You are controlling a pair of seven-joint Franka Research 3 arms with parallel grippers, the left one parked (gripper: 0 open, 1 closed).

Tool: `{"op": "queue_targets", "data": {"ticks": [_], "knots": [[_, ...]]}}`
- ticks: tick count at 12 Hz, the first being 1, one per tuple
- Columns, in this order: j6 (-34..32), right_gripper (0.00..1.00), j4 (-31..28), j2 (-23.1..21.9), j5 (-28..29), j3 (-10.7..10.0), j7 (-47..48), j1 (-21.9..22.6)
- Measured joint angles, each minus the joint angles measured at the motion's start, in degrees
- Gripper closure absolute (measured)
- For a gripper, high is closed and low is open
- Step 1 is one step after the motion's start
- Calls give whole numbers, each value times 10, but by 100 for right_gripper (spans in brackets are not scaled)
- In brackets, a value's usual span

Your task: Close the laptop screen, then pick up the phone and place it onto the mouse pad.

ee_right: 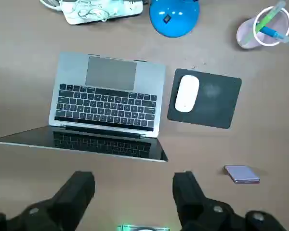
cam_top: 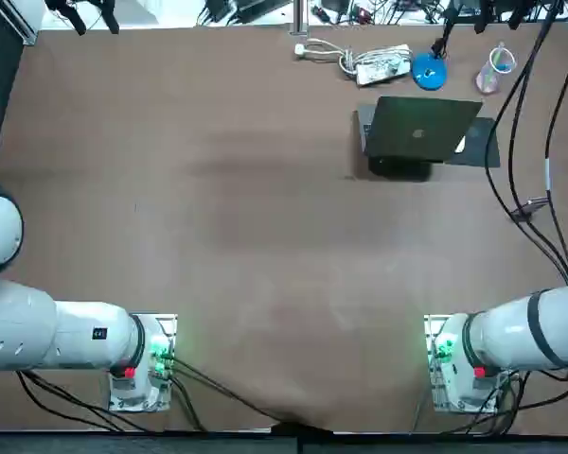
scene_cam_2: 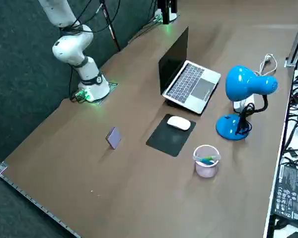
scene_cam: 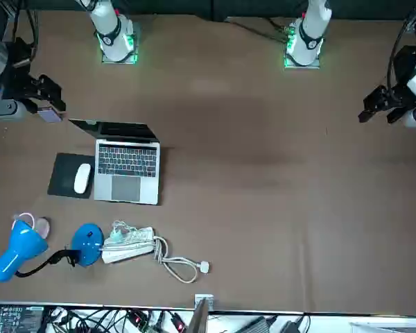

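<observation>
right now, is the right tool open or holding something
Right tool: open, holding nothing, hovering above the table behind the open laptop, near the phone.

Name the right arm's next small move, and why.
Probably ease the right end effector down toward the top edge of the laptop screen to start pushing it shut. The screen stands open. The end effector hangs open and empty on the robot's side of it, and the phone lies on the table beside the mouse pad. Closing comes first.
</observation>
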Motion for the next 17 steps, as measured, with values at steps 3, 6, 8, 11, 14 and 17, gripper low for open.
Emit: {"op": "queue_targets", "data": {"ticks": [3,6,8,11,14,17], "knots": [[0,0,0,0,0,0,0,0],[0,0,0,1,0,0,0,0],[-4,0,-5,6,0,0,1,0],[-9,2,-23,15,7,-1,3,-1],[-13,28,-62,15,27,-2,3,0],[-2,67,-118,7,47,-2,3,0]]}}
